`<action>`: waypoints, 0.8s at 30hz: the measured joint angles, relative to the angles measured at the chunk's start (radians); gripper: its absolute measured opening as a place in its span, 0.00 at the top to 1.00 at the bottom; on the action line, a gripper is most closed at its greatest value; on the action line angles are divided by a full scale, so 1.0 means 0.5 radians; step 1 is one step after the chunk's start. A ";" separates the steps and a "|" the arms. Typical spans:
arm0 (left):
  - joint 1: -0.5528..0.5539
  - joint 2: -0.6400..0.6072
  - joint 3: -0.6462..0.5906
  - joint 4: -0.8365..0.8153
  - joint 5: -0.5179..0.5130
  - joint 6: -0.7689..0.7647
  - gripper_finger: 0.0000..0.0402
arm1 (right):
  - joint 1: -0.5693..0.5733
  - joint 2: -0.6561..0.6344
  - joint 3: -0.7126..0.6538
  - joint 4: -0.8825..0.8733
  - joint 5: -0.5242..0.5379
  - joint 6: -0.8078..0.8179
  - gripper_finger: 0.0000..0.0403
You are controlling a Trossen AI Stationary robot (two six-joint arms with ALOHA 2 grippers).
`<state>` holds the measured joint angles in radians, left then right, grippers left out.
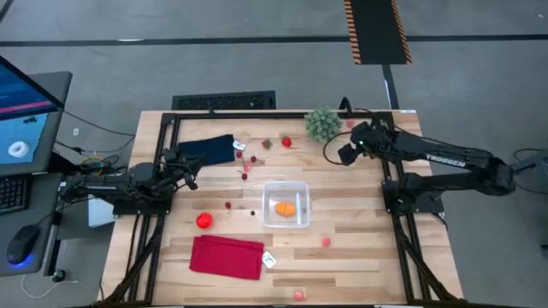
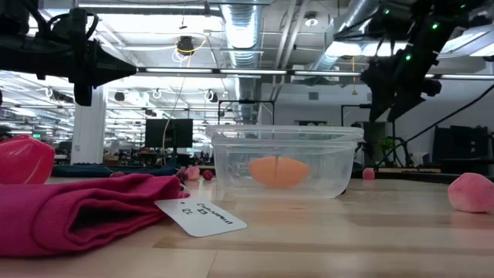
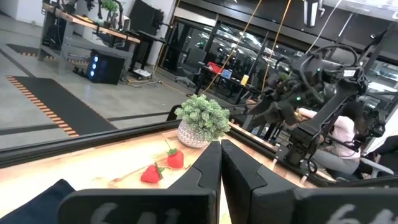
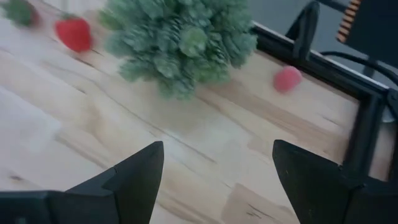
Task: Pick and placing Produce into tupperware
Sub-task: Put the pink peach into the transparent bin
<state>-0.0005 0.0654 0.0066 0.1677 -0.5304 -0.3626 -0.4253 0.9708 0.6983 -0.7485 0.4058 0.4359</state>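
We see a clear, squarish plastic tupperware (image 1: 285, 205) with rounded corners and see-through walls near the middle of the pale wooden-plank table (image 1: 360, 248); 1 smooth orange piece of produce (image 1: 285, 208) lies inside it. In the low view the tub (image 2: 282, 162) has a thick rim, and the orange piece (image 2: 278, 171) rests on its floor. More produce lies loose on the planks: a glossy red round one (image 1: 204, 221) beside the flat red cloth (image 1: 227, 257), a red strawberry (image 1: 286, 142) at the far edge, and a small pink piece (image 1: 326, 242) just past the tub. A white label (image 1: 270, 260) touches the cloth's corner. A spiky green plant ball (image 1: 323, 123) stands at the far edge, and a navy cloth (image 1: 210, 149) lies far left.

The left gripper (image 1: 190, 168) hangs at the table's left side, arm folded low, fingers (image 3: 205, 174) pressed together. The right gripper (image 1: 347, 152) reaches in beside the plant ball, fingers (image 4: 140, 171) spread wide and holding nothing.
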 joint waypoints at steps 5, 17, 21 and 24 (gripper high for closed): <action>0.000 0.000 -0.001 -0.002 0.002 -0.034 1.00 | -0.045 0.116 0.000 0.033 -0.072 -0.051 0.19; 0.001 0.001 0.000 -0.011 0.005 -0.053 1.00 | -0.555 0.121 0.000 0.192 -0.139 -0.158 0.19; 0.000 0.000 -0.001 -0.010 0.005 -0.051 1.00 | -0.832 0.127 0.000 0.320 -0.450 -0.209 0.19; 0.000 0.000 0.000 -0.010 0.005 -0.052 1.00 | -1.011 0.129 0.000 0.384 -0.629 -0.205 0.19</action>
<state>-0.0004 0.0654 0.0066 0.1626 -0.5282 -0.3885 -0.9309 1.0355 0.6983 -0.5566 0.0912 0.3333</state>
